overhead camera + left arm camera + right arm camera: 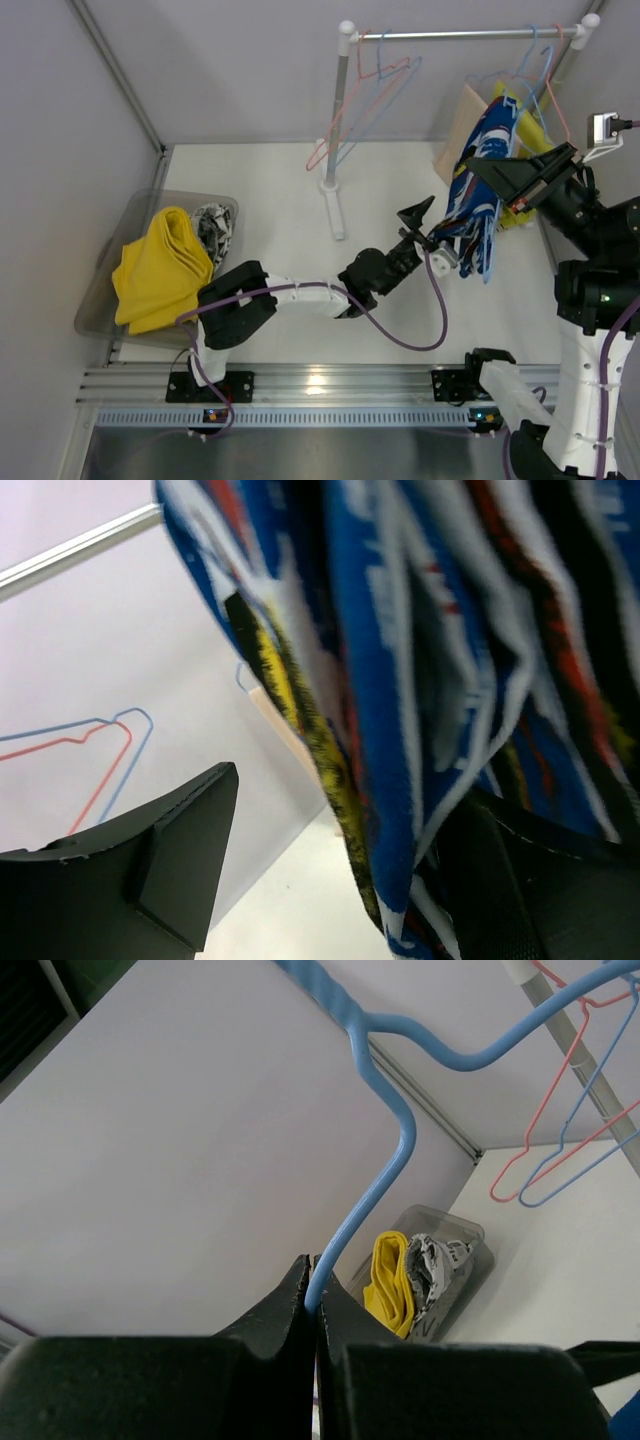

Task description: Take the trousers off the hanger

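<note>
L fingers (172, 868) apart, either side of blue patched trousers (482, 185) hung on blue hanger (382, 1165). R fingers (312, 1295) clamped on hanger wire. Yellow trousers (160, 270) + b/w print trousers (214, 230) in clear bin (148, 196), counter's left.

left hand (348, 790) | fingers apart | blue trousers (420, 680) hang between them

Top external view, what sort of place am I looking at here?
Probably a robot lab cell staged for laundry practice, not a home: a small clothes rail on a white table, a clear bin, and a metal mounting rail at the near edge.
</note>
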Controlling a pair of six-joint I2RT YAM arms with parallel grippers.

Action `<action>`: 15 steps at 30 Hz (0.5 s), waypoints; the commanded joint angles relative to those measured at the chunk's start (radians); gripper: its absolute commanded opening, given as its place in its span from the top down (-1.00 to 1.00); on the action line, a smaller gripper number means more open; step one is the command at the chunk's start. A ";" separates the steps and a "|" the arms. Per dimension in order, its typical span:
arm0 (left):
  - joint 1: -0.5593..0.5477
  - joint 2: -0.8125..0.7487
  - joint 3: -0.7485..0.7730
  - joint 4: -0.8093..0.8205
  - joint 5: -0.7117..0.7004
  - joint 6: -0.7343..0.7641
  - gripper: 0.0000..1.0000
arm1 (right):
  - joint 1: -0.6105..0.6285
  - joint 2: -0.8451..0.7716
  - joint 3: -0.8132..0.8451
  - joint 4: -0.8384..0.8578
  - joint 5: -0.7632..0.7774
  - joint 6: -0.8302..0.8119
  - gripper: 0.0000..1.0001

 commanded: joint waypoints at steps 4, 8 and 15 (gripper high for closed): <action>-0.028 -0.040 -0.030 0.050 -0.006 -0.014 -0.62 | -0.013 -0.005 0.063 0.242 0.040 0.015 1.00; -0.032 -0.024 0.008 0.039 -0.026 -0.026 -0.64 | -0.013 -0.022 0.039 0.241 0.058 0.028 1.00; -0.046 -0.008 0.085 0.045 -0.079 -0.023 -0.69 | -0.013 -0.036 0.005 0.241 0.064 0.033 1.00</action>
